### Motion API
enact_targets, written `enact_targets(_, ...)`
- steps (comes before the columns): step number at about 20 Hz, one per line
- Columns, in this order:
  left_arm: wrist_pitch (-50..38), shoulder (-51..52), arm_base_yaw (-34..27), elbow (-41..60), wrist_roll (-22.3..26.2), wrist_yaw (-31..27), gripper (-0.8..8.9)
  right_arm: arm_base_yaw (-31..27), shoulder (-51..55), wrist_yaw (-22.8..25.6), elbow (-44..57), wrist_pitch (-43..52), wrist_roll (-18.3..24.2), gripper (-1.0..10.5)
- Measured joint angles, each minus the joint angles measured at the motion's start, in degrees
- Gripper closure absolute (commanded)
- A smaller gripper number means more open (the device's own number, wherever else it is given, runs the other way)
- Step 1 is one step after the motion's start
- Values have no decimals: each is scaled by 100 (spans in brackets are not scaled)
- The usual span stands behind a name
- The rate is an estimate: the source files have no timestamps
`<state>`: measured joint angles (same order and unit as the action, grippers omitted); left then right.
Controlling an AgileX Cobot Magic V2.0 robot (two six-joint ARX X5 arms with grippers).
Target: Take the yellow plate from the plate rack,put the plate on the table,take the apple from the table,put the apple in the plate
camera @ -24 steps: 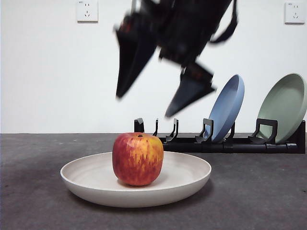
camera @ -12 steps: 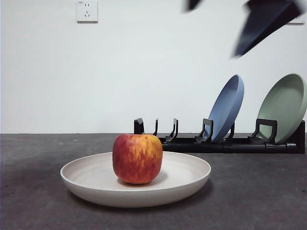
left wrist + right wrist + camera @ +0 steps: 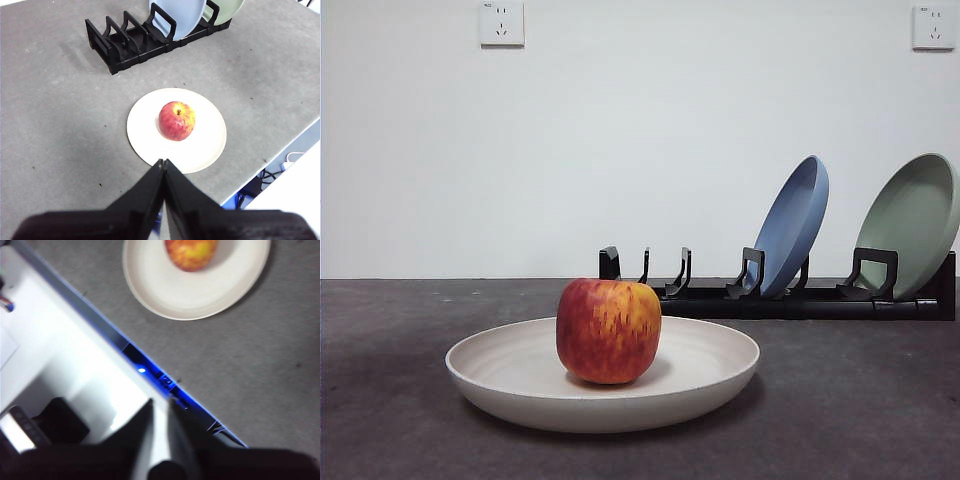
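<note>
The yellow plate (image 3: 510, 372) lies flat on the table (image 3: 860, 400) near the front, and the red apple (image 3: 608, 331) stands upright in its middle. Neither arm shows in the front view. My left gripper (image 3: 162, 163) hangs shut and empty high above the table, short of the plate (image 3: 205, 150) and the apple (image 3: 177, 121). My right gripper (image 3: 160, 407) is blurred and hovers beyond the table's edge, well away from the plate (image 3: 200, 295) and the apple (image 3: 192, 251). Behind the plate stands the black plate rack (image 3: 720, 295).
A blue plate (image 3: 792, 226) and a pale green plate (image 3: 910, 222) lean in the rack's right-hand slots; its left slots hold nothing. In the right wrist view the table edge (image 3: 150, 367) runs diagonally, with a white floor area past it.
The dark arm that hung open above the apple has risen to the upper right and left the front view. Plate and apple have stayed in place.
</note>
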<state>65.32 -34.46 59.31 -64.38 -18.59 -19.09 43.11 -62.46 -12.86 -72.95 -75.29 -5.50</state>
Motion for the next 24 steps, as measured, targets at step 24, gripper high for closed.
enact_targets(24, -52, -87, 0, 0, 225, -264, 817, 0, 13, 1707, 0, 192, -116, 946)
